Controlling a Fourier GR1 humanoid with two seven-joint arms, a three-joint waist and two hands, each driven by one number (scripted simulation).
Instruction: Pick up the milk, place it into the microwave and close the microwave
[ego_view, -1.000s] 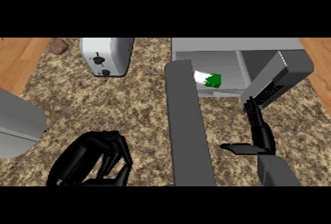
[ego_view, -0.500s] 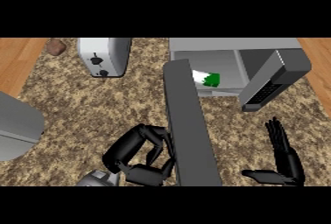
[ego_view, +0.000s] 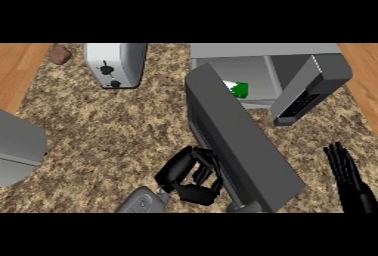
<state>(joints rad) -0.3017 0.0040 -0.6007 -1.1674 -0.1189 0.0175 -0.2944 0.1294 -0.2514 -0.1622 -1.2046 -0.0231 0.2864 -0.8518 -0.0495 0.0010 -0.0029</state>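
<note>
From the left, we see a grey rounded appliance (ego_view: 18, 147) cut off by the edge, a small brown lump (ego_view: 59, 53) at the wooden border, and a boxy silver toaster (ego_view: 114, 64) with dark knobs, all on the speckled brown granite worktop (ego_view: 111, 130).

Our left robot hand (ego_view: 190, 176) sits just beside the outer face of the flat, dark grey microwave door (ego_view: 240, 145), its black fingers curled and, as far as we can see, holding nothing. The door stands part-way swung.

The milk, a white carton with a green panel (ego_view: 238, 90), is already inside the pale grey microwave cavity (ego_view: 258, 75), near the opening on the door's side. To its right stands the dark control panel (ego_view: 306, 97).

Our right robot hand (ego_view: 351, 180) rests at the right edge, fingers straight and pointing up.

We judge the risks as these: curled fingers could slide along the smooth door instead of driving it, leaving it ajar; and if the carton sits too close to the opening, the door may catch it and tip it.
</note>
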